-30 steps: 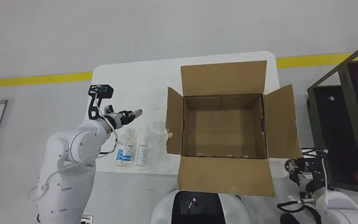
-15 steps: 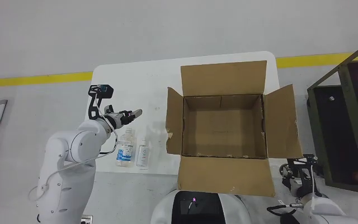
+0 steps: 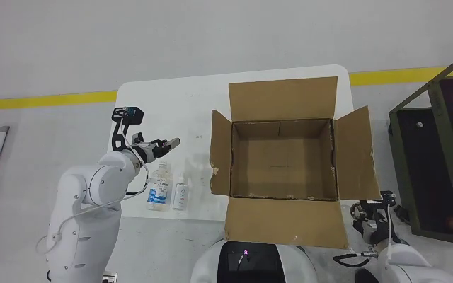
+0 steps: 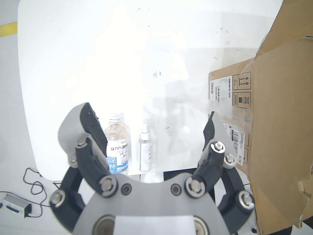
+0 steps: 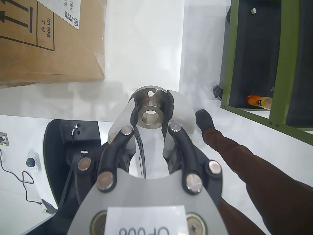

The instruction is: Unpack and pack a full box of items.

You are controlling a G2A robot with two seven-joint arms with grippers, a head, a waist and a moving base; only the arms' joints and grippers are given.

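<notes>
White bench (image 3: 170,106) carries an emptied cardboard box (image 3: 283,99). Within 1 second the right jaws, pinching a flanged metal ring (image 5: 149,113), have edged toward the box corner ahead of them, so packing probably starts. Left jaws stay spread, with the alcohol bottle (image 4: 117,145) and spray bottle (image 4: 146,151) beneath them.

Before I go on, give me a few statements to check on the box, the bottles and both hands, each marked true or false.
1. The cardboard box has nothing inside. True.
2. The left hand is shut on a bottle. False: it is open and holds nothing.
3. The large bottle and the spray bottle are on the table, outside the box. True.
4. The right hand is empty. False: it is shut on a metal ring.
</notes>
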